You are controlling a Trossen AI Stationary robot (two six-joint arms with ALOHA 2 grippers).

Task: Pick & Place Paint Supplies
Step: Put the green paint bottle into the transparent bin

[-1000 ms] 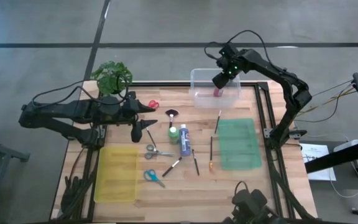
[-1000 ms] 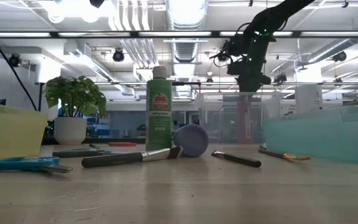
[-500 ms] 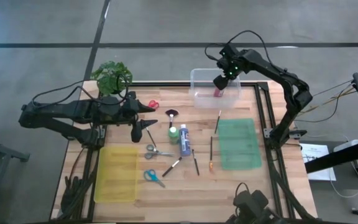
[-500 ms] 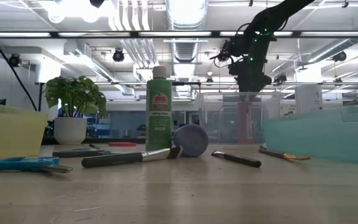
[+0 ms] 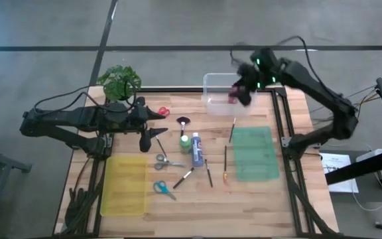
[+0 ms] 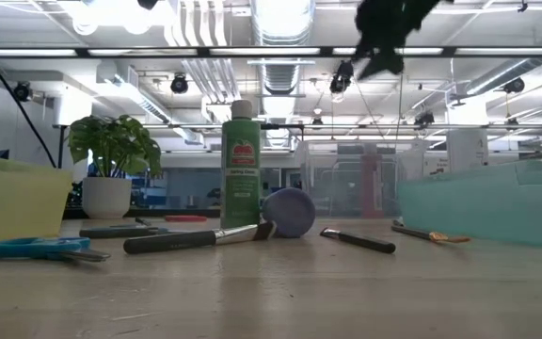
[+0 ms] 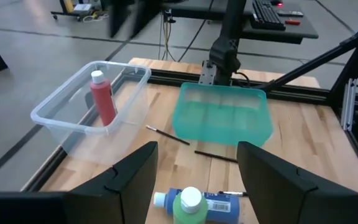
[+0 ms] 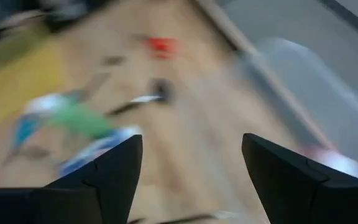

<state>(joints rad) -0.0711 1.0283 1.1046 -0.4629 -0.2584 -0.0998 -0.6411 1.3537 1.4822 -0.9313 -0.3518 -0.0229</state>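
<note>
My right gripper (image 5: 243, 93) hangs above the clear bin (image 5: 212, 85), fingers spread wide and holding nothing — the pink paint bottle (image 7: 103, 98) stands upright inside that bin. Beside the bin on the table: green bottle (image 5: 185, 141), blue bottle (image 5: 196, 151) lying flat, brushes, scissors. My left gripper (image 5: 152, 127) waits well apart from the bin — fingers apart, empty.

Upright green bottle (image 5: 185, 141) is the tall obstacle mid-desk; blue bottle (image 5: 197, 151) lies touching it. Brushes lie flat toward the teal tray (image 5: 253, 154). Yellow tray (image 5: 124, 186) interior free.
</note>
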